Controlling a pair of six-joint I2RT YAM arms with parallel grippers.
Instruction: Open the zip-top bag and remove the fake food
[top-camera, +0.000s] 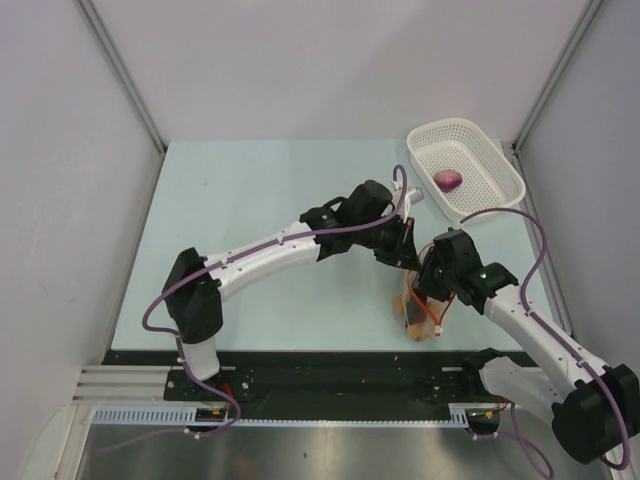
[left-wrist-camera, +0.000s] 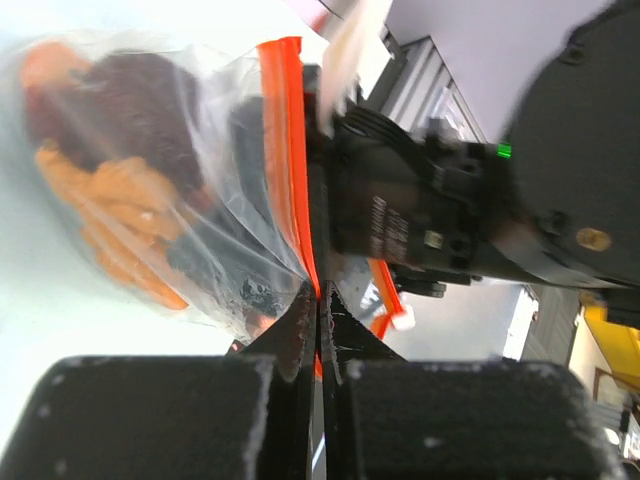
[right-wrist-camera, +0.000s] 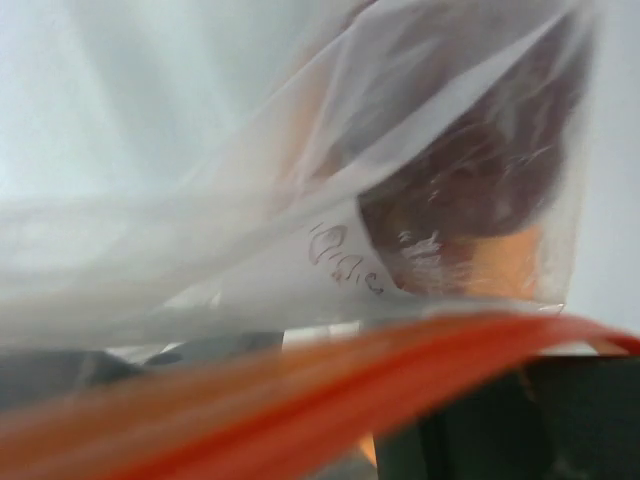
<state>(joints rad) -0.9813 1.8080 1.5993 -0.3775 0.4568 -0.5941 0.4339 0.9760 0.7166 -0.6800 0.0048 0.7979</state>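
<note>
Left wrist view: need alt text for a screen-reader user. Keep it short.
Close-up: the left gripper is pinched shut on the red-orange zip strip of a clear zip-top bag. Orange chunks and a dark maroon lump show through the plastic at left. The black right arm fills the right side.

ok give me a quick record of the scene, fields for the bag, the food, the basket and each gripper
bag: clear plastic, red-orange zip strip, between the two grippers
left gripper: shut on the zip strip
right gripper: at the bag's top, opposite the left one; open or shut unclear
food in bag: orange pieces, dark maroon lump
basket: white, far right of the table
food in basket: one purple-pink piece
</note>
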